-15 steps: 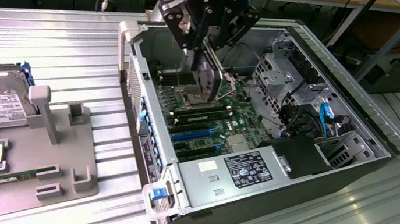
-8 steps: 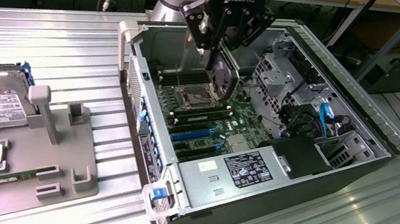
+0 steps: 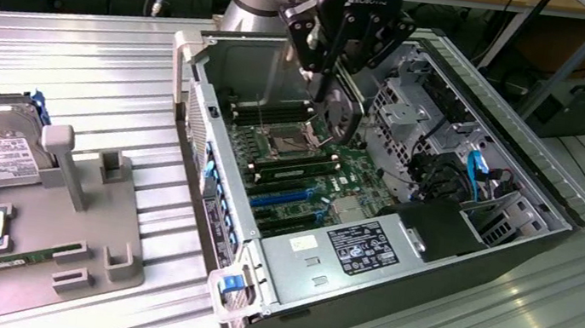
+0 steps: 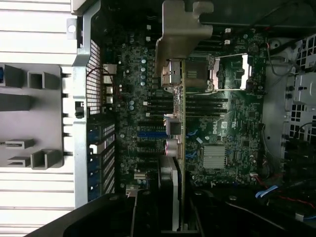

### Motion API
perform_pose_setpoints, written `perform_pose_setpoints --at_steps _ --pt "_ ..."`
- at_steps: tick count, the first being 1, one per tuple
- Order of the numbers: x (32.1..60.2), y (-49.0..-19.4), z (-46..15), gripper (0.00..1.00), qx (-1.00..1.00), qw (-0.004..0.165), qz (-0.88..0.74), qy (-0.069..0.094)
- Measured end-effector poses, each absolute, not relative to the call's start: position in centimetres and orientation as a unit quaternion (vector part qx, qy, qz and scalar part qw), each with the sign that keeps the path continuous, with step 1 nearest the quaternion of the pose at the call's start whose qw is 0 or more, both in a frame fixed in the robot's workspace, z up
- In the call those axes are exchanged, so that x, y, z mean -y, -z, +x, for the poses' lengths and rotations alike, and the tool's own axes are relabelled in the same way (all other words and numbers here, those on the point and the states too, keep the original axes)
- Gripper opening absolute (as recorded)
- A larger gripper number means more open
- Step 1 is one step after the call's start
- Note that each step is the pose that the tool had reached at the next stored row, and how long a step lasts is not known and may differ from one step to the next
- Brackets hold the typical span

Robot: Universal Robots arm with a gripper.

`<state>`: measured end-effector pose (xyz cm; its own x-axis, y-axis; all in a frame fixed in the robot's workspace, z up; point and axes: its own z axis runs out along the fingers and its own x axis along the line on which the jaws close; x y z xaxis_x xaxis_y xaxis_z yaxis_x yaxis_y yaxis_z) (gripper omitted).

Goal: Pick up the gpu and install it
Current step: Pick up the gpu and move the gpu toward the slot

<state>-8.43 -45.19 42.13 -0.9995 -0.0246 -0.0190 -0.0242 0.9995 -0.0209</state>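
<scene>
Gripper point(image 3: 327, 67) is hovering in the upper centre of the exterior view, over the open case point(image 3: 397, 316), jaws clamped on the gpu point(image 3: 336, 117). The card is hanging below the fingers, above the motherboard point(image 3: 358, 177), just beside the CPU socket point(image 3: 279, 138) and not yet in any slot.

Doing the step well, as I judge it: line the card's contact edge up with a blue slot point(image 3: 285, 199), turn the silver bracket point(image 4: 181, 34) toward the slotted rear wall point(image 3: 208, 195), come down straight, press evenly, and stay off the socket.

Orientation: the wrist view is showing the board edge-on with the bracket and ports facing the camera. The long axis seems to be running out from the gripper above the motherboard, roughly level. I can't confirm this.
</scene>
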Motion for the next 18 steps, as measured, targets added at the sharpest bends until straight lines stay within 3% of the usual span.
perform_pose_setpoints --at_steps 18 --pt "44.6 -41.7 -4.1 0.29 -1.000 0.010 -0.012 0.010"
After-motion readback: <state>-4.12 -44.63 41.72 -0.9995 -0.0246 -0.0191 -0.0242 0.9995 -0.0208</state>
